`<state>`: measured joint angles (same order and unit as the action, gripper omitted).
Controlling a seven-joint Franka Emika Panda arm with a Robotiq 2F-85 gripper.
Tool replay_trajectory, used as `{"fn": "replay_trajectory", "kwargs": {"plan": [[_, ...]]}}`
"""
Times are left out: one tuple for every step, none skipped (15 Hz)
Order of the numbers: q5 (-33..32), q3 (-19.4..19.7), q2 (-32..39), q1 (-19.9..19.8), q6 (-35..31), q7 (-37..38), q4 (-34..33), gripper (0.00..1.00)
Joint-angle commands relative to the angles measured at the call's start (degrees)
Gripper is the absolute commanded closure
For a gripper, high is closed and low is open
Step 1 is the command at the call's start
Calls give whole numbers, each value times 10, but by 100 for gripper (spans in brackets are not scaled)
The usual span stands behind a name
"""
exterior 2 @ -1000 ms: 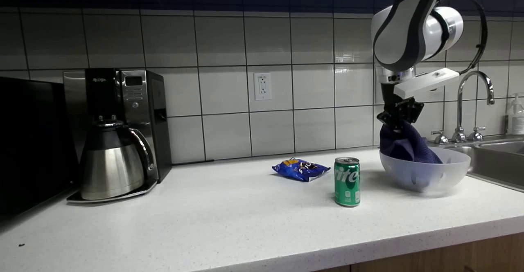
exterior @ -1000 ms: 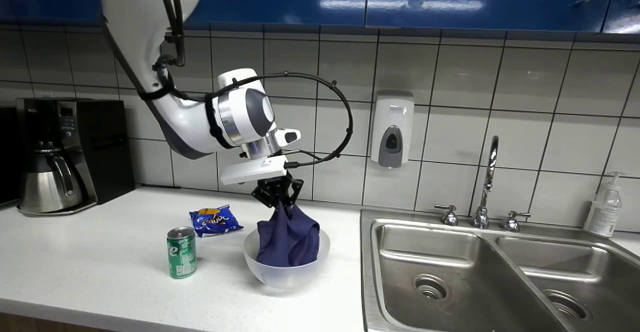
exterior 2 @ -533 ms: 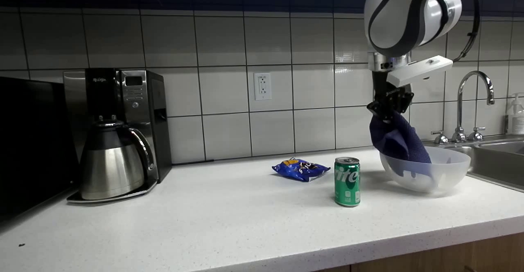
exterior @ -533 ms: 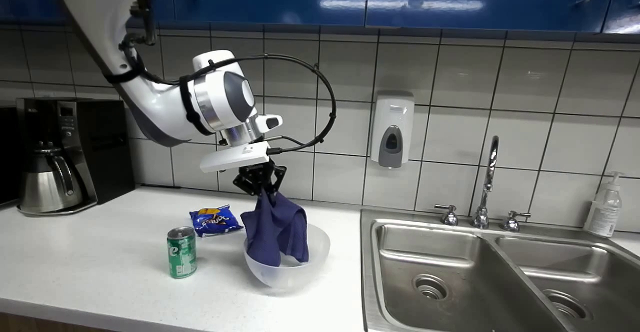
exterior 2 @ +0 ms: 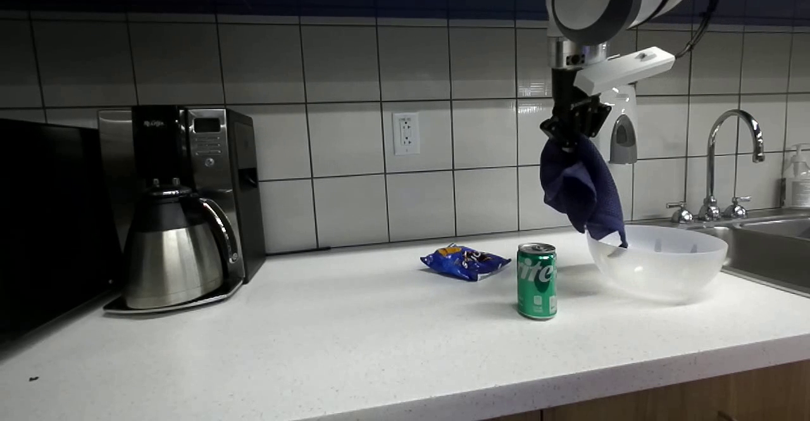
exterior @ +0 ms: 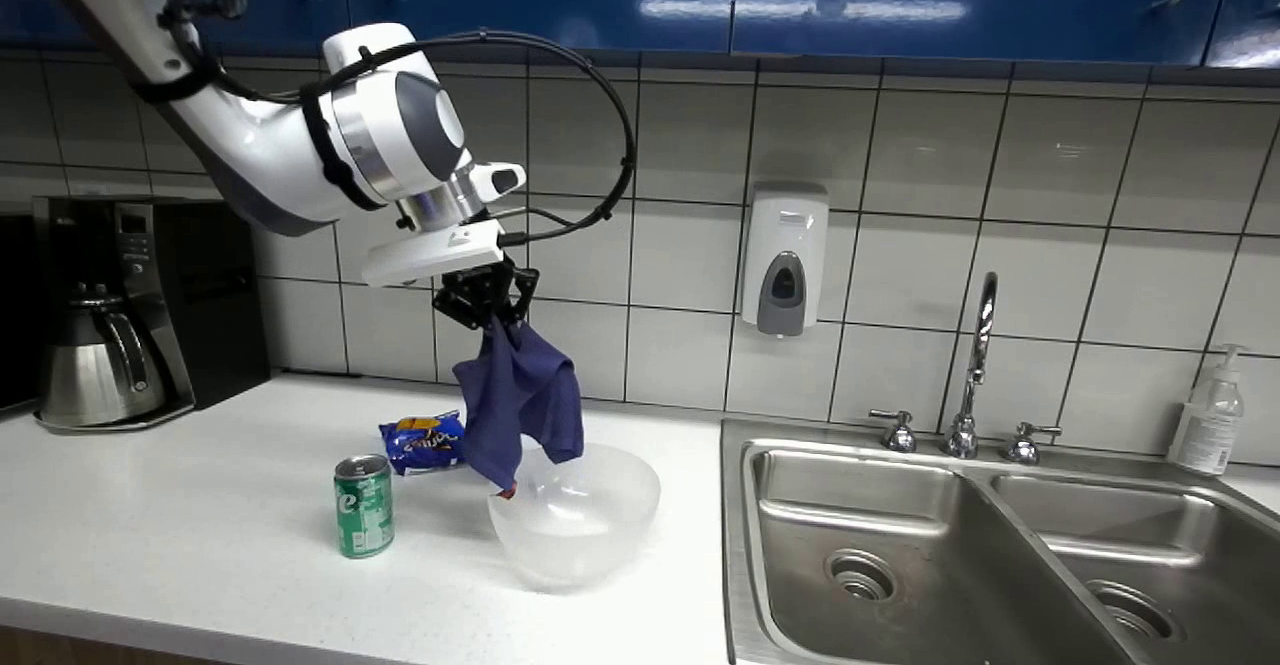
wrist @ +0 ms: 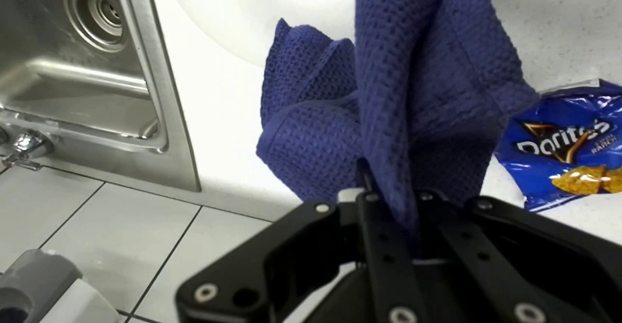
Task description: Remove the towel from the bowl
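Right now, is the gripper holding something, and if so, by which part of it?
The gripper holds the purple towel by a bunched fold at its upper end; the rest hangs below. Whether the fold includes a corner, I cannot tell.

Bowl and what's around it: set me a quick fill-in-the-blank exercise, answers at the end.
1. The gripper is closed on the ____.
2. In the wrist view, the blue bag bears the brand name ____.
3. The sink near the bowl shows ____ basins.
4. The green can stands ____, not on its side.

Missing words: towel; Doritos; two; upright.
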<state>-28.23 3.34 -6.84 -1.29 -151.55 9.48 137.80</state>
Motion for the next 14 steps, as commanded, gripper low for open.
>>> {"fn": "replay_trajectory", "kwargs": {"plan": [[16, -23, -30, -3, 6, -13, 13, 98], [18, -28, -27, -2, 2, -11, 12, 98], [16, -35, -22, -1, 0, -7, 9, 98], [18, -40, -19, 1, 0, -6, 8, 98], [21, -45, -15, 3, 0, -7, 6, 98], [24, -51, -11, 7, 0, -7, 4, 98], [25, -57, -9, 9, -1, -4, 4, 98], [27, -62, -6, 14, -3, -4, 3, 98], [27, -68, -2, 18, -4, -2, 1, 98], [31, -74, 0, 24, -5, -2, -2, 98], [31, -79, 1, 29, -5, 0, -4, 98], [31, -86, 2, 34, -5, 2, -5, 98], [33, -91, 2, 40, -7, 1, -6, 98], [33, -98, 3, 46, -10, 3, -8, 98]]}}
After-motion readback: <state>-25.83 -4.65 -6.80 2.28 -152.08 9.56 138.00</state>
